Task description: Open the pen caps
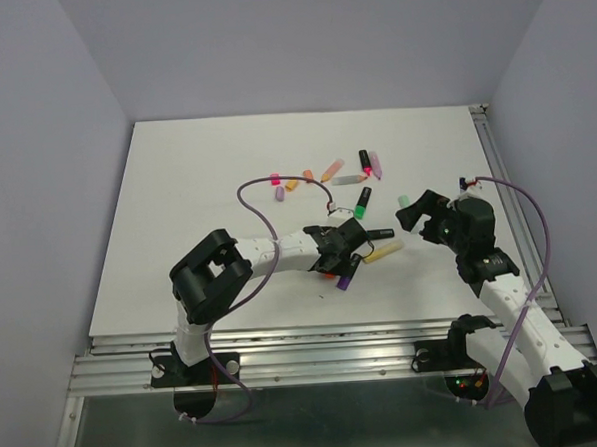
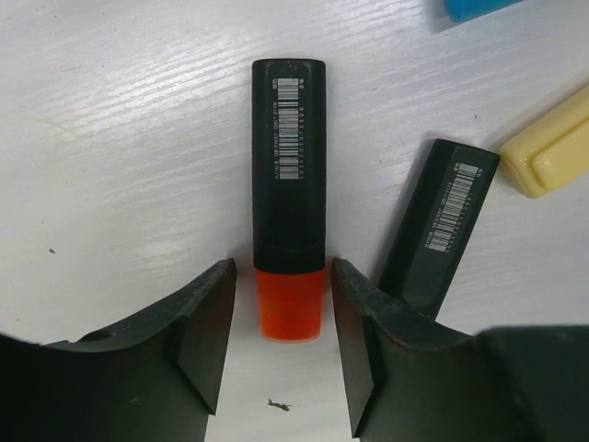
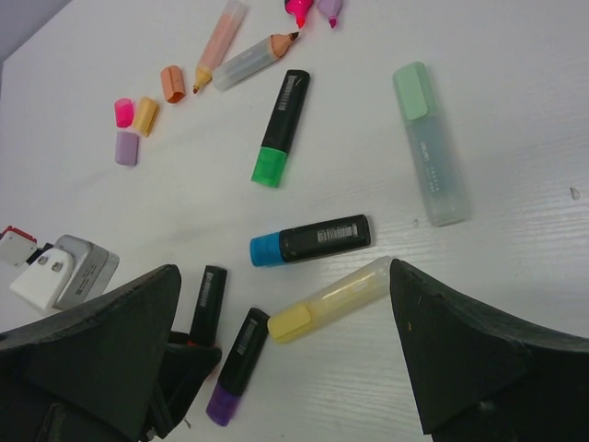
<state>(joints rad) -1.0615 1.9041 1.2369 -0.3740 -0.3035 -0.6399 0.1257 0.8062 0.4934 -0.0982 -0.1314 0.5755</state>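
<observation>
My left gripper is open and low on the table. Its fingers straddle the orange-red cap of a black pen, with a small gap on each side. A second black pen with a purple cap lies just to the right. My right gripper is open wide and empty, above a pastel yellow pen and a blue-capped black pen. In the top view the left gripper is at the centre and the right gripper is to its right.
A green-capped black pen and a mint pen lie farther out. Loose pink, yellow-orange, lilac and orange caps lie beside two uncapped pens. A purple cable loops over the table.
</observation>
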